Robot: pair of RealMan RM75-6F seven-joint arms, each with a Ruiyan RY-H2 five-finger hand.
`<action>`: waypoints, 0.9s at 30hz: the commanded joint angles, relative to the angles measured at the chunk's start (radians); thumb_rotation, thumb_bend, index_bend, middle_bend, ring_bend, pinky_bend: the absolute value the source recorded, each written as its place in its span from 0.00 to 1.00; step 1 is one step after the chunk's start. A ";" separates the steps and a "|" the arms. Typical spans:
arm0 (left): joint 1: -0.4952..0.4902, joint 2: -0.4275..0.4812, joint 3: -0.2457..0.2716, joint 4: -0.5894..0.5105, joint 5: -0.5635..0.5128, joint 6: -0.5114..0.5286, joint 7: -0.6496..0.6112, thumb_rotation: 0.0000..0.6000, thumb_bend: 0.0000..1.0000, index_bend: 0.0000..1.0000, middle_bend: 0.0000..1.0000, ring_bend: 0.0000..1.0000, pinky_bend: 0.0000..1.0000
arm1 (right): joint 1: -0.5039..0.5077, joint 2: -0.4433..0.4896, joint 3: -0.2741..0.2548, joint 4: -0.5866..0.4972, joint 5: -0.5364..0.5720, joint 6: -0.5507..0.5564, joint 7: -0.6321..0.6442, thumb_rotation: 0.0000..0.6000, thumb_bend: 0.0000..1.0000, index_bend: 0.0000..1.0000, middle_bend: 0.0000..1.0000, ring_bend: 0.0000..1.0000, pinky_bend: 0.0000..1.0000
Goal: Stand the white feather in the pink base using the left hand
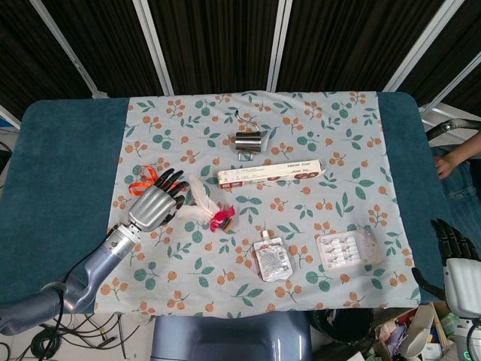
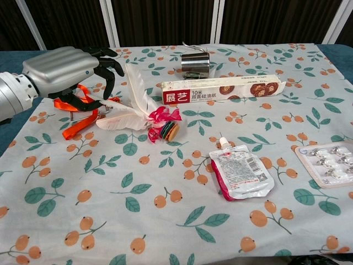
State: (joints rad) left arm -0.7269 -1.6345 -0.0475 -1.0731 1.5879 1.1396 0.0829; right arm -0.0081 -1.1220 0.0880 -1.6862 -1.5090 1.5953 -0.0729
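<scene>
Lying flat on the surface point(image 1: 68, 150), the white feather point(image 2: 124, 118) is already in the pink base point(image 2: 164, 122) but not yet stood up. It is overhung by the left hand point(image 2: 69, 69), fingers curled, nothing grasped; pickup and standing remain.

The left hand point(image 1: 155, 203) has a ribbed, silver-grey metallic back shell, smooth and glossy, and black fingers point(image 2: 108, 59). Its wrist is a brushed silver cylinder with a dark band, joined to a blue-grey forearm sleeve point(image 1: 94, 274) with a soft sheen. The right hand point(image 1: 460, 263) shows black fingers above a pale silver-white shell, with a black thumb-like part at its side.
</scene>
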 commanded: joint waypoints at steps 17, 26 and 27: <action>0.001 0.000 0.002 -0.005 0.002 0.002 0.014 1.00 0.41 0.57 0.22 0.03 0.09 | 0.000 0.001 -0.001 0.000 -0.004 0.000 0.001 1.00 0.16 0.04 0.06 0.10 0.16; 0.001 0.001 0.003 -0.005 0.004 0.005 0.016 1.00 0.41 0.57 0.22 0.03 0.09 | 0.000 0.001 -0.001 -0.001 -0.004 0.002 0.001 1.00 0.16 0.04 0.06 0.10 0.16; 0.001 0.001 0.003 -0.004 0.005 0.007 0.018 1.00 0.41 0.57 0.22 0.03 0.09 | 0.000 0.001 -0.001 -0.001 -0.003 0.002 0.001 1.00 0.16 0.04 0.06 0.10 0.16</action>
State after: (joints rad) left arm -0.7260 -1.6336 -0.0447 -1.0777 1.5927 1.1462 0.0999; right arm -0.0084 -1.1210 0.0869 -1.6874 -1.5123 1.5969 -0.0720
